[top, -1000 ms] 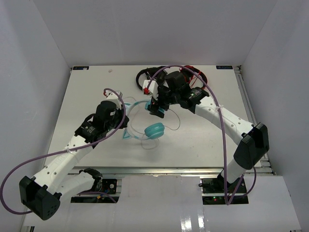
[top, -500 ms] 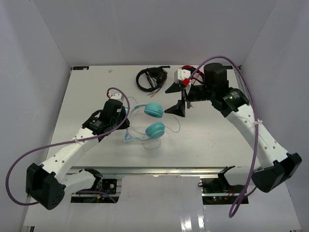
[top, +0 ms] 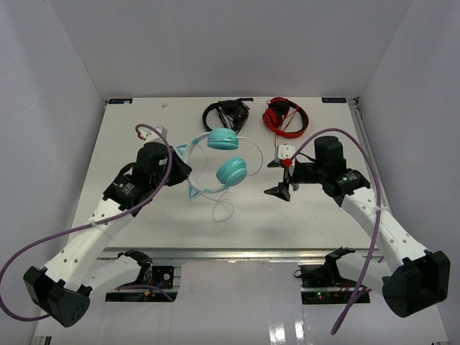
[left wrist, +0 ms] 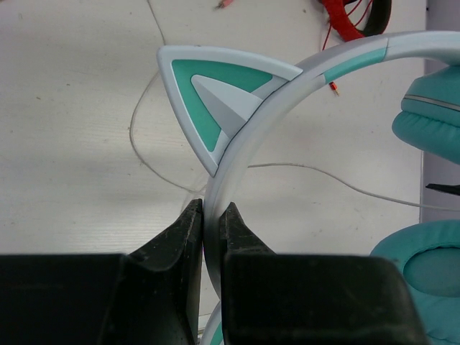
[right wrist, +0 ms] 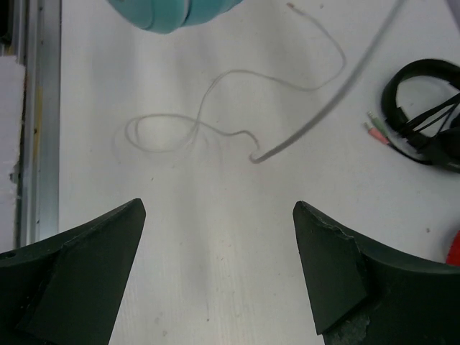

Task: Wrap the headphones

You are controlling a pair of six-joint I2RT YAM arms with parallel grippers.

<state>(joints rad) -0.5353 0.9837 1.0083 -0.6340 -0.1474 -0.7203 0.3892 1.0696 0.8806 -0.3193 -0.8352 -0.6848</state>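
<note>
The headphones (left wrist: 287, 79) are seen to be made of smooth, faintly glossy plastic along the headband, while the ear cushions (left wrist: 431, 122) are covered in a soft-looking matt skin. The cable (right wrist: 327, 109) is sheathed in thin, smooth pale plastic. The table (right wrist: 215, 244) is finished in matt, finely speckled white and edged by a rail (right wrist: 39, 144) of brushed metal, and the fingers (right wrist: 338, 273) of the right gripper (right wrist: 215, 208) are moulded in dull black plastic, roughened at one edge.

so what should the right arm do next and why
Probably lower the open right gripper onto the loose white cable on the table. The left gripper is shut on the headband of the headphones, and the cable lies unwrapped.
</note>
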